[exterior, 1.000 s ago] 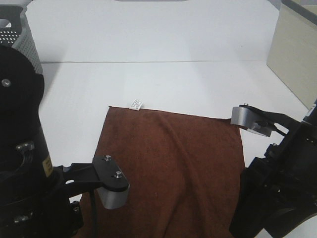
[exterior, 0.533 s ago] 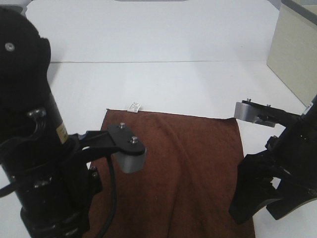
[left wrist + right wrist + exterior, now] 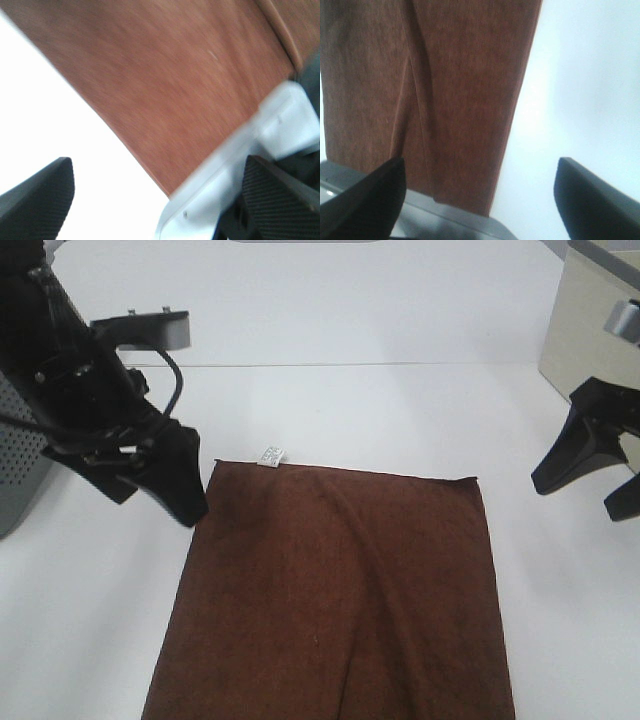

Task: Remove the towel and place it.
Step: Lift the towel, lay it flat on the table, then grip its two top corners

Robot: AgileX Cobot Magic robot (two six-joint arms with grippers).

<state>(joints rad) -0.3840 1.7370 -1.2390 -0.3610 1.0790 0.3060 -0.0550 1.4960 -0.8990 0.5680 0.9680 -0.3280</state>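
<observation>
Gaping left hand (image 3: 152, 500), right hand (image 3: 580, 497), empty.

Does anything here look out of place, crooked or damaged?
Nothing serious. The towel lies spread on the table with a soft crease down its middle; its white tag sticks out at a far corner. The left claw and right claw are open, holding nothing.

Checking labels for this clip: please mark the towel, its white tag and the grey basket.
towel (image 3: 340, 590), exterior high view, middle of the cloth.
white tag (image 3: 271, 454), exterior high view, centre of the tag at the towel's far corner.
grey basket (image 3: 15, 475), exterior high view, perforated side wall.
</observation>
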